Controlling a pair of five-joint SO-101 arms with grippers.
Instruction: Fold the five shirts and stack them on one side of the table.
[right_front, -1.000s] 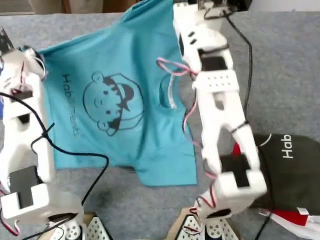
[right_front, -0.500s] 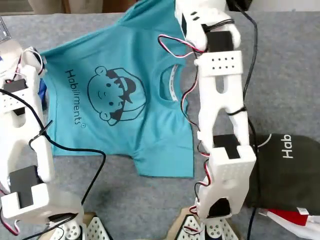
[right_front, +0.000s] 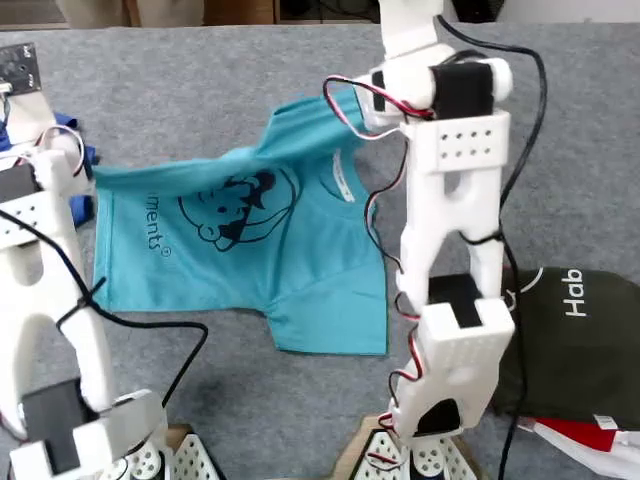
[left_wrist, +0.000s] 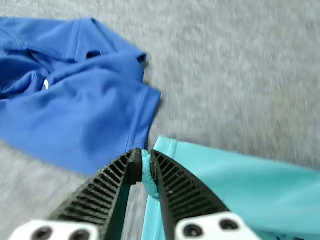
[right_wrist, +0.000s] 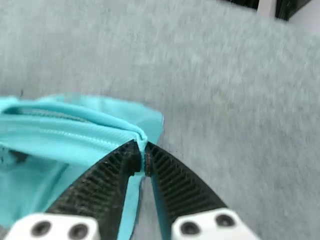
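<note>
The grey counter (right_front: 200, 90) carries the teal shirt (right_front: 290, 270) across its middle, collar toward the right arm and hem toward the left arm. The near half lies flat and the far edge is raised off the surface. A dark shirt (right_front: 580, 340) lies bunched by the right arm's base, and a blue shirt (left_wrist: 65, 110) lies crumpled just beside the teal hem.

The left claw (left_wrist: 144, 162) is closed narrow on the far hem corner. The right claw (right_wrist: 141, 152) is pinched on a doubled teal edge at the far sleeve.

The step appears to be folding the far half over the near half. To do it well, both claws should travel at the same height and pace, with the edge between them taut enough that no crease forms across the print. The far edge should land on the near edge before either claw lets go. The left corner should pass clear of the blue shirt.
</note>
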